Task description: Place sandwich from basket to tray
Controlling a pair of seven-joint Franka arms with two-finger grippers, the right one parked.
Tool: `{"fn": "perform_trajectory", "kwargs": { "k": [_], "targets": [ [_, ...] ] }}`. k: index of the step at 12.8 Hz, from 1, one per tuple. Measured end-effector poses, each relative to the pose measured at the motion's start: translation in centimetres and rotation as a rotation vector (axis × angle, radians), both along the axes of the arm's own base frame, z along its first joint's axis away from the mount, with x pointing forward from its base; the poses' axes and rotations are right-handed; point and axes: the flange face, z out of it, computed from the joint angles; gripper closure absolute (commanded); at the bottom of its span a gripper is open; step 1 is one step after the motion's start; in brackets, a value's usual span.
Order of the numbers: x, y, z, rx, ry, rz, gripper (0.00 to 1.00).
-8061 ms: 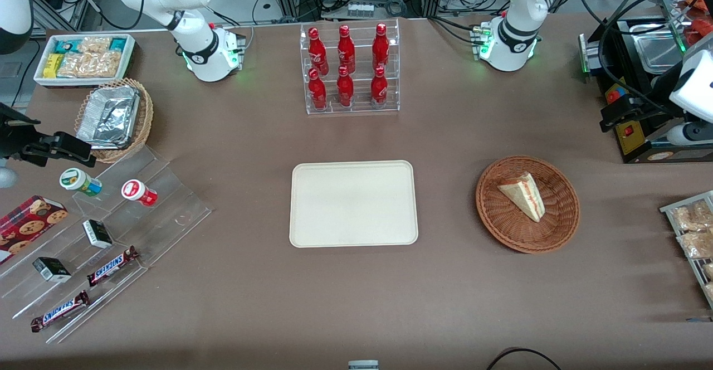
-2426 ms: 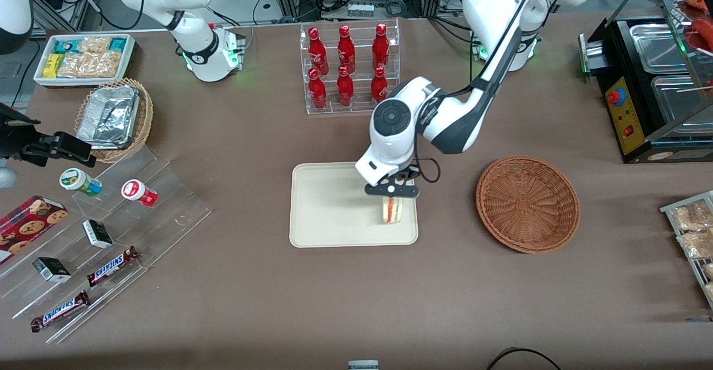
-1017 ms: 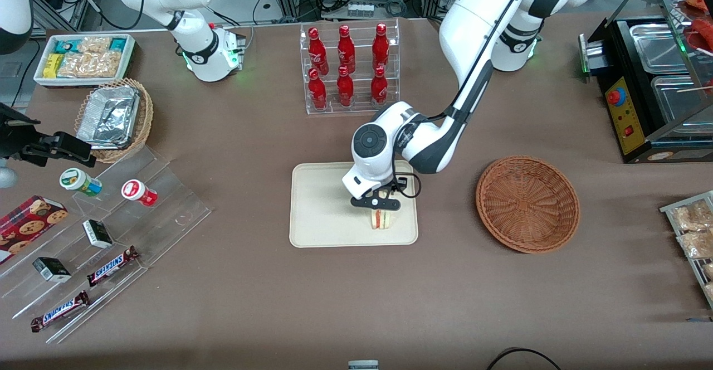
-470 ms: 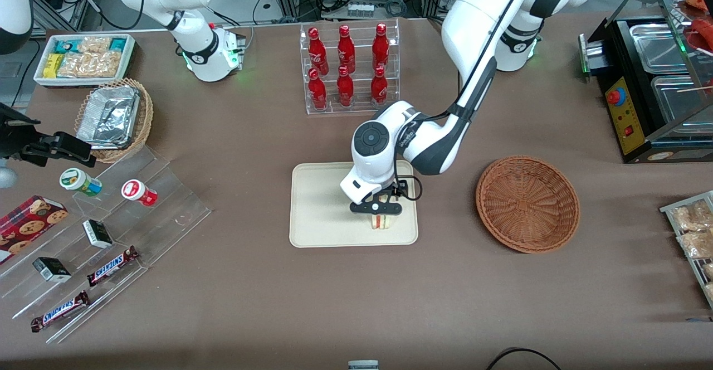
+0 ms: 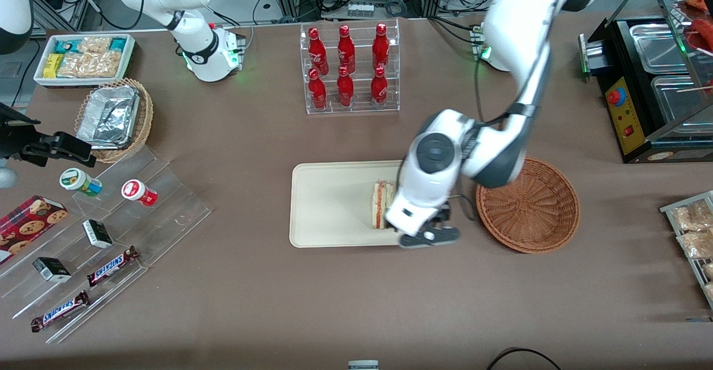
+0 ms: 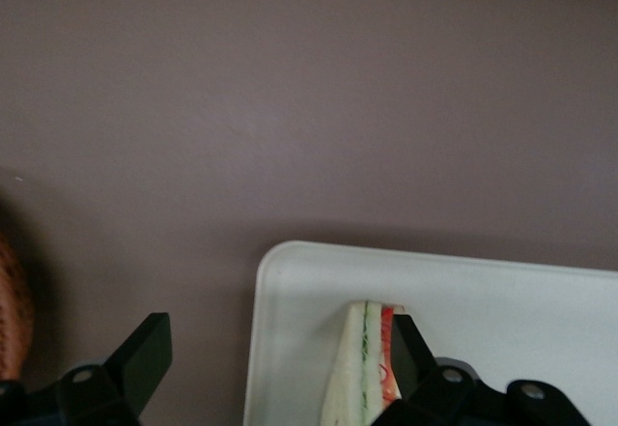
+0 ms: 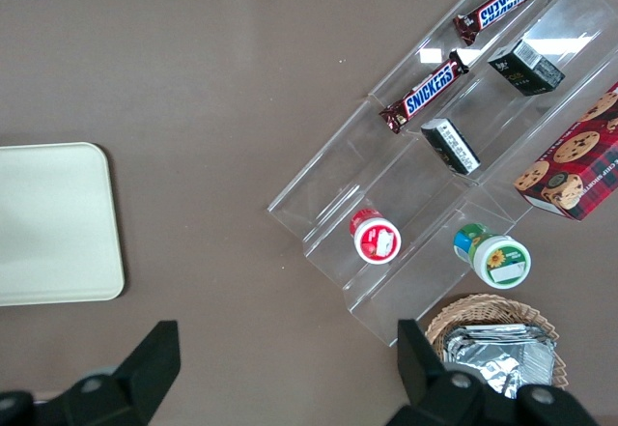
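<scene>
The sandwich [image 5: 380, 204] stands on edge on the cream tray [image 5: 334, 203], on the part toward the basket [image 5: 535, 214], with its red and green filling showing. The round reddish-brown basket holds nothing. My left gripper [image 5: 429, 237] hangs open above the tray's corner that is nearest the front camera and the basket, holding nothing. In the left wrist view the sandwich [image 6: 365, 373] shows close beside one black finger [image 6: 410, 354] on the tray [image 6: 502, 300], while the gripper [image 6: 278, 337] stands wide open over the tray's rim and the brown table.
A clear rack of red bottles [image 5: 348, 69] stands farther from the front camera than the tray. Acrylic steps with snack bars and cups [image 5: 106, 230], a tan wicker basket with foil [image 5: 114, 116] and a white snack bin [image 5: 83, 58] lie toward the parked arm's end.
The gripper has opened and let go of the sandwich, then swung toward the basket and nearer the front camera. The sandwich stays standing on the tray.
</scene>
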Motion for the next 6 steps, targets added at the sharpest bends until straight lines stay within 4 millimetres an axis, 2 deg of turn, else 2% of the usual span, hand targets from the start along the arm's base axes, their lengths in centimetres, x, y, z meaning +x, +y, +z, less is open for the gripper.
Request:
{"fn": "perform_trajectory", "kwargs": {
  "k": [4, 6],
  "targets": [
    [2.7, 10.4, 4.8, 0.003, 0.075, -0.015, 0.0],
    [3.2, 15.9, 6.8, 0.009, 0.128, -0.047, 0.0]
  ]
}}
